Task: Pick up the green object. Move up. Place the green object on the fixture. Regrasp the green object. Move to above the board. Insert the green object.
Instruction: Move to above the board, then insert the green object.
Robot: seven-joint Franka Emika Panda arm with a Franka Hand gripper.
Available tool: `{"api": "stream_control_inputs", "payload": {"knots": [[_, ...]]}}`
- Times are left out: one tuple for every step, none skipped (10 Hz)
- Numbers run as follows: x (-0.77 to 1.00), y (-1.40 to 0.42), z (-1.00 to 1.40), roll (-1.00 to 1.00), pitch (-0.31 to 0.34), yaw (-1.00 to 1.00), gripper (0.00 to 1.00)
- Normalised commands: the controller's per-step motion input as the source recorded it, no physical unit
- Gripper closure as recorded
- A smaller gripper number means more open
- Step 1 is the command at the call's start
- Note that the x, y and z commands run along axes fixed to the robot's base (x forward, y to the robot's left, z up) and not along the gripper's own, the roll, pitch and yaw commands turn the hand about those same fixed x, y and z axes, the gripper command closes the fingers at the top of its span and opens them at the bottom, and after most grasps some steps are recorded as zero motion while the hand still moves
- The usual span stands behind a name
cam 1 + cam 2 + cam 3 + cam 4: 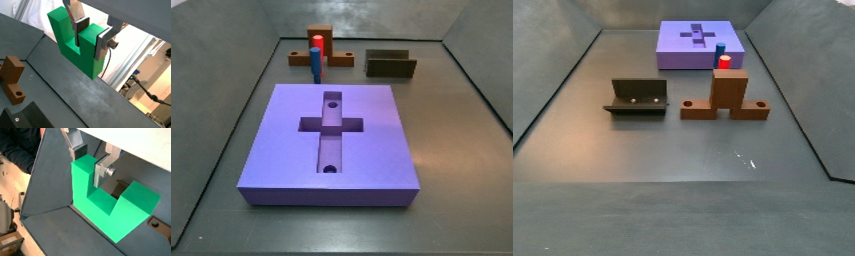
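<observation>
Clamped on one prong of the green object [72,42], the gripper [90,35] hangs clear above the floor in both wrist views and is out of sight in both side views, so the move-up step seems in hand, and setting it on the fixture [390,64] comes next.

Dark floor [660,150] carries board [331,140], fixture [640,97], orange-brown stand [724,100]; gripper [90,32] aloft

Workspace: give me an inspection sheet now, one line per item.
Surface: dark grey floor, bare around the pieces.
Job's things: green object held in the air; fixture empty; board with its slots empty.
Clutter: orange-brown stand, red peg, blue cylinder.
Grippers: gripper shut on one prong, out of both side views.
Cables: black cable beyond the floor's edge.
Surroundings: low dark walls.
</observation>
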Motion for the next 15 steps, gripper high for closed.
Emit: {"api": "stream_control_inputs", "payload": {"knots": [[-1.35, -1.40, 0.32, -1.00, 0.154, 0.00, 1.00], [-1.38, -1.40, 0.31, -1.00, 0.140, 0.01, 1.00], [-1.40, -1.31, 0.31, -1.00, 0.101, 0.02, 1.00], [-1.40, -1.24, 0.27, -1.00, 0.088, 0.04, 1.00], [-1.40, -1.26, 0.28, -1.00, 0.089, 0.04, 1.00], [-1.40, -1.24, 0.28, -1.00, 0.079, 0.05, 1.00], [-0.59, -0.48, 0.10, -1.00, 0.066, 0.06, 1.00], [-0.12, -0.04, -0.01, -1.00, 0.068, 0.06, 1.00], [-0.03, 0.00, -0.02, -1.00, 0.083, 0.05, 1.00], [-0.05, -0.04, 0.02, -1.00, 0.049, 0.05, 1.00], [-0.08, -0.01, 0.01, -0.80, 0.000, 0.04, 1.00], [-0.07, 0.04, 0.00, -0.60, -0.029, 0.03, 1.00], [-0.07, 0.02, 0.00, -0.36, -0.052, 0.01, 1.00], [-0.05, 0.01, 0.00, -0.22, -0.049, 0.00, 1.00], [0.03, 0.00, -0.05, 0.00, 0.000, 0.00, 1.00]]}}
